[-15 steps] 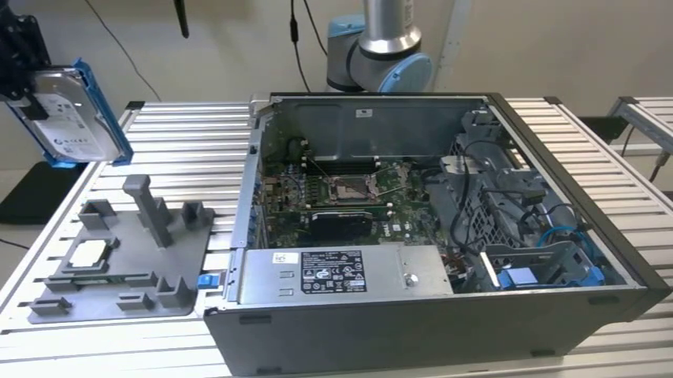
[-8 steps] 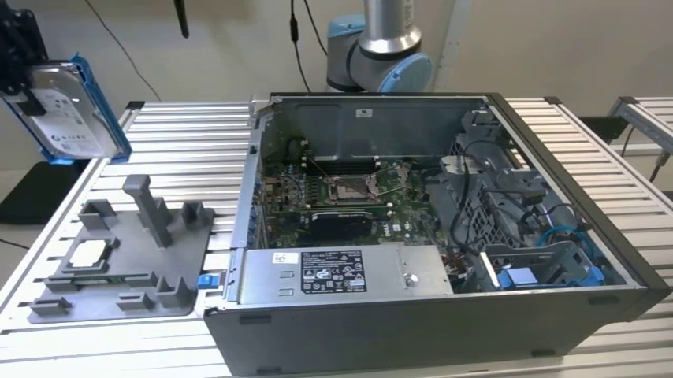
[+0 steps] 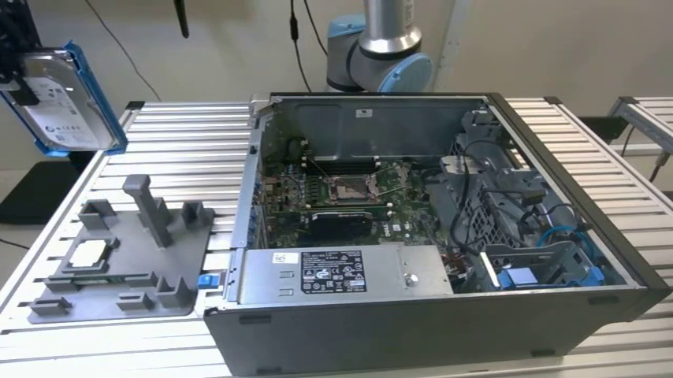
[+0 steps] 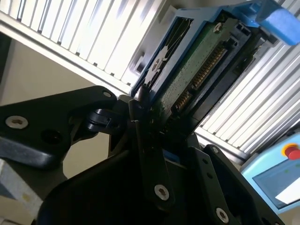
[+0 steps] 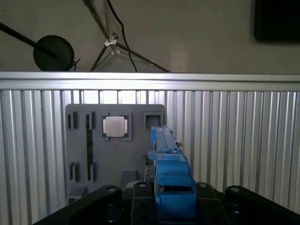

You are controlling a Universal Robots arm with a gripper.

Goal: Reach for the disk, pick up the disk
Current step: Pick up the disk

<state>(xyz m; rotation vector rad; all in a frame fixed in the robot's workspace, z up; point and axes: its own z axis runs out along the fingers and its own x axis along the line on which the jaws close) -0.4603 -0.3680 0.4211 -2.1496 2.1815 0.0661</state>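
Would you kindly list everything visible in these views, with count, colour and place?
disk: one, silver-grey in a blue frame, held in the air at the exterior view's left
case: one, dark grey, open, mid-table
fixture: one, grey, on the table beside the case, at the exterior view's left
chip: one, silver, in a fixture recess
bracket: one, blue, at the fixture's edge nearest the case
table: one, silver, slatted
arm: one, silver and pale blue, behind the case
gripper: one, black, shut on the disk
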